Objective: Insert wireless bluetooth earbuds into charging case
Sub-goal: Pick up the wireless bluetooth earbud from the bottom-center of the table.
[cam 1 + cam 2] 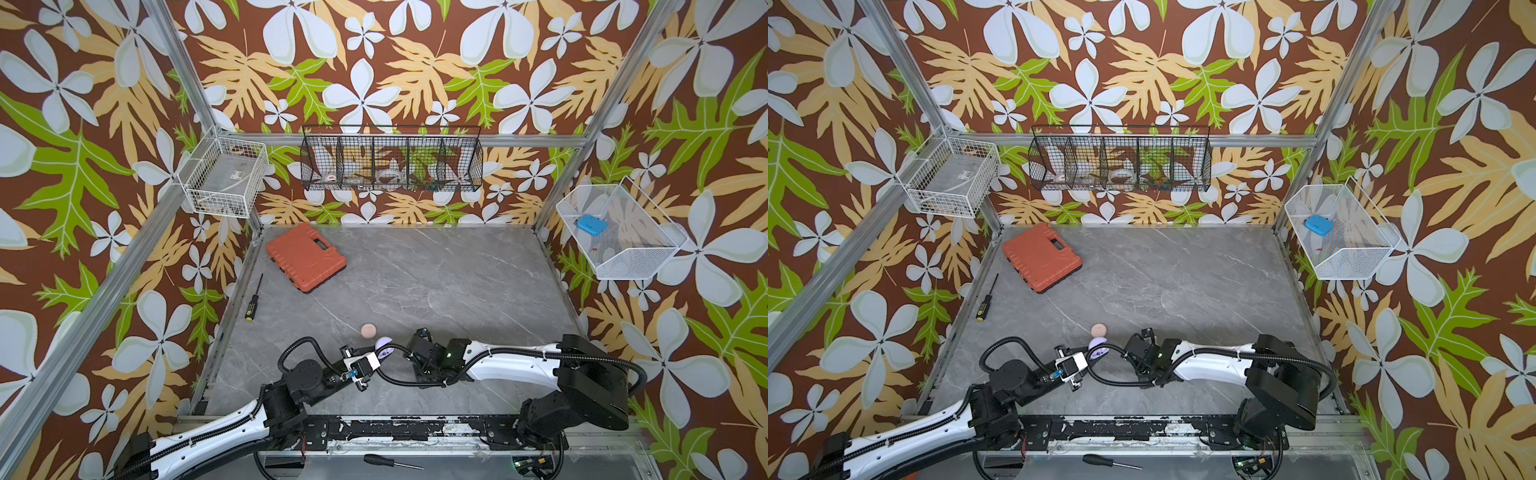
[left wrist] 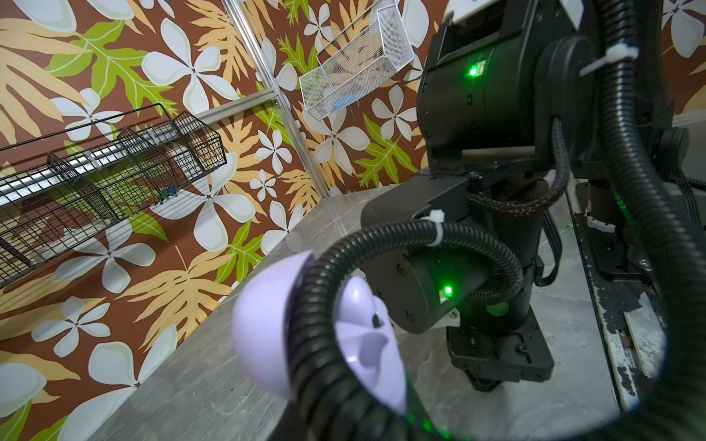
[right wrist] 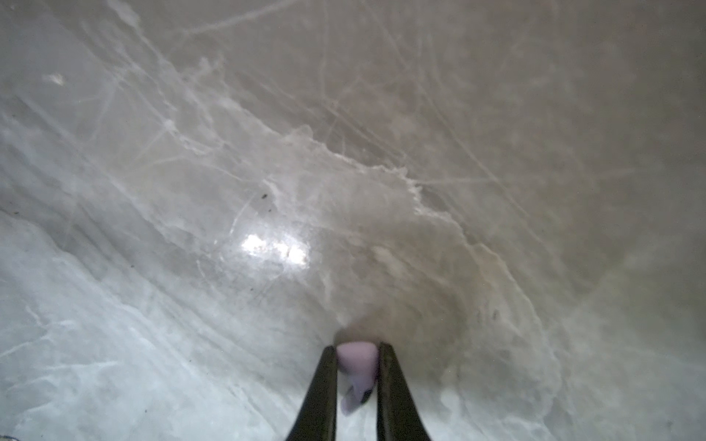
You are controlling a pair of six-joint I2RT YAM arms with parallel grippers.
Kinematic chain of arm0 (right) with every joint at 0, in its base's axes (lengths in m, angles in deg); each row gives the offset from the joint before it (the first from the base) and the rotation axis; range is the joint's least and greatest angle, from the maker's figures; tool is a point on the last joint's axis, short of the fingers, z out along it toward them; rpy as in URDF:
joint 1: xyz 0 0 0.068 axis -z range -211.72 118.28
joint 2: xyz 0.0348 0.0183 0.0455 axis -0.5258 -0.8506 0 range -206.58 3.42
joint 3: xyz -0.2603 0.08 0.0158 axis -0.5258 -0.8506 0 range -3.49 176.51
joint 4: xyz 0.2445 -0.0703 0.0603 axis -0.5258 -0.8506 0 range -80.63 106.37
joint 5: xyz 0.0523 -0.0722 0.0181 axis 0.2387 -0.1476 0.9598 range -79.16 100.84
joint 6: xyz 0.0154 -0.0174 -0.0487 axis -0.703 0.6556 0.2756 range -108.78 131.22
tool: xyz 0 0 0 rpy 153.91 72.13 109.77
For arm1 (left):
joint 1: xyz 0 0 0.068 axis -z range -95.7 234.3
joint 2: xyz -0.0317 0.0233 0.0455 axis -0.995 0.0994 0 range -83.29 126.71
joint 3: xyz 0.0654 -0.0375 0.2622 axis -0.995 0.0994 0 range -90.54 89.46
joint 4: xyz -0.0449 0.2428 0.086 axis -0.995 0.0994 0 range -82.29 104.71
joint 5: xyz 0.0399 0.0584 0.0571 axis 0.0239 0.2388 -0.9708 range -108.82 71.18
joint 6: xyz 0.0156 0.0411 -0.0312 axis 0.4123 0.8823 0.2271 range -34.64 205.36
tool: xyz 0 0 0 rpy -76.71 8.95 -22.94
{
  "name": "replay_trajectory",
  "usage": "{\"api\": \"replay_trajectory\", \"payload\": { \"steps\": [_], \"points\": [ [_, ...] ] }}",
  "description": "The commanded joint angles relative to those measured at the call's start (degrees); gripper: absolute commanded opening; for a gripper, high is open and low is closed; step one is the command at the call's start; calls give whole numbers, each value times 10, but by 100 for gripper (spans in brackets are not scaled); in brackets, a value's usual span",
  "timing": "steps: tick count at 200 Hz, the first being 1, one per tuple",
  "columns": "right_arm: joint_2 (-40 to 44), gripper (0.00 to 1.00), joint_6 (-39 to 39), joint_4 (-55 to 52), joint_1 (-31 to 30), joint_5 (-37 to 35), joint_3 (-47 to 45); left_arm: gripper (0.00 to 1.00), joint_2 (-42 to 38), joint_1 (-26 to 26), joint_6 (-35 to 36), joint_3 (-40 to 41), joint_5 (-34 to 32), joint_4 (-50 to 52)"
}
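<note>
A lavender charging case point(image 1: 384, 348) hangs well above the table with its lid open, and my left gripper point(image 1: 379, 356) is shut on it. In the left wrist view its lid point(image 2: 263, 328) and its base with an empty socket point(image 2: 368, 343) show, with the right arm's black cable point(image 2: 317, 343) crossing in front. My right gripper point(image 3: 357, 366) is shut on a lavender earbud point(image 3: 357, 361) close over the grey table. In both top views the right wrist point(image 1: 424, 345) points down just right of the case and hides its fingers. A closed pink case point(image 1: 368, 331) lies behind.
An orange tool case point(image 1: 305, 257) and a screwdriver point(image 1: 253, 297) lie at the back left of the table point(image 1: 457, 282). A black wire basket point(image 1: 390, 160), a white wire basket point(image 1: 226, 178) and a white mesh basket point(image 1: 619, 249) hang on the walls. Another screwdriver point(image 1: 390, 461) lies past the front rail.
</note>
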Motion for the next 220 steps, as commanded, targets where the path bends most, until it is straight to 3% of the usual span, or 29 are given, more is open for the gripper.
{"api": "replay_trajectory", "payload": {
  "steps": [1, 220],
  "points": [
    [2, 15, -2, -9, -1, -7, -1, 0, 0, 0, -2, 0, -1, -19],
    [61, 15, 6, 7, -1, -12, -22, 0, 11, 0, -9, -1, -1, -16]
  ]
}}
